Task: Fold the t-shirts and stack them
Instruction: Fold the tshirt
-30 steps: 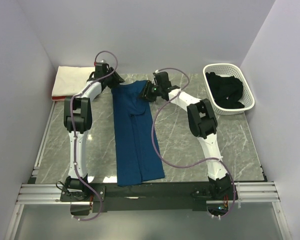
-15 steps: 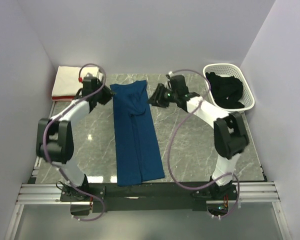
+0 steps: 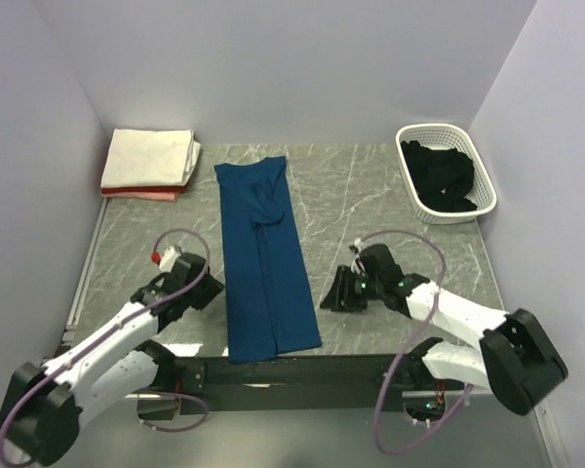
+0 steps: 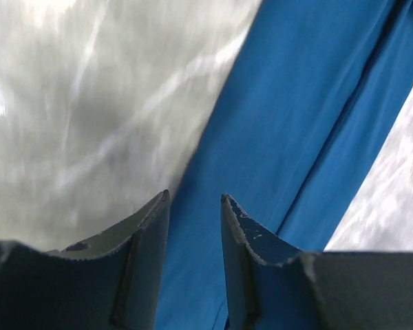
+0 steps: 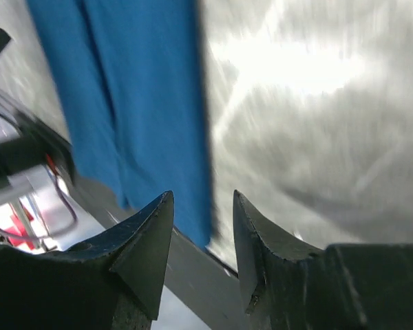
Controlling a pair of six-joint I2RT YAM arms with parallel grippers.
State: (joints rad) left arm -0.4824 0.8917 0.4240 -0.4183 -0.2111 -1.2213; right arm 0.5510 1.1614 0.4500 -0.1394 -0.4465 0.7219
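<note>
A blue t-shirt (image 3: 263, 258) lies flat as a long narrow strip down the middle of the table. My left gripper (image 3: 210, 291) hovers low by its near left edge, open and holding nothing. My right gripper (image 3: 330, 297) sits just right of the near right edge, also open and holding nothing. In the left wrist view the blue t-shirt (image 4: 296, 124) runs diagonally to the upper right, with bare table to its left. The right wrist view shows the t-shirt's (image 5: 131, 89) corner between the right gripper's fingertips. Cream-white (image 3: 148, 156) and pink-red (image 3: 136, 194) folded t-shirts are stacked at the back left.
A white lattice basket (image 3: 434, 129) at the back right holds a black t-shirt (image 3: 439, 175). The grey marble table (image 3: 370, 195) is walled on three sides. The black front rail (image 3: 302, 369) runs just below the shirt's near hem.
Both arms have drawn back from the shirt's far end to its near end, one along each side. The shirt has not moved.
</note>
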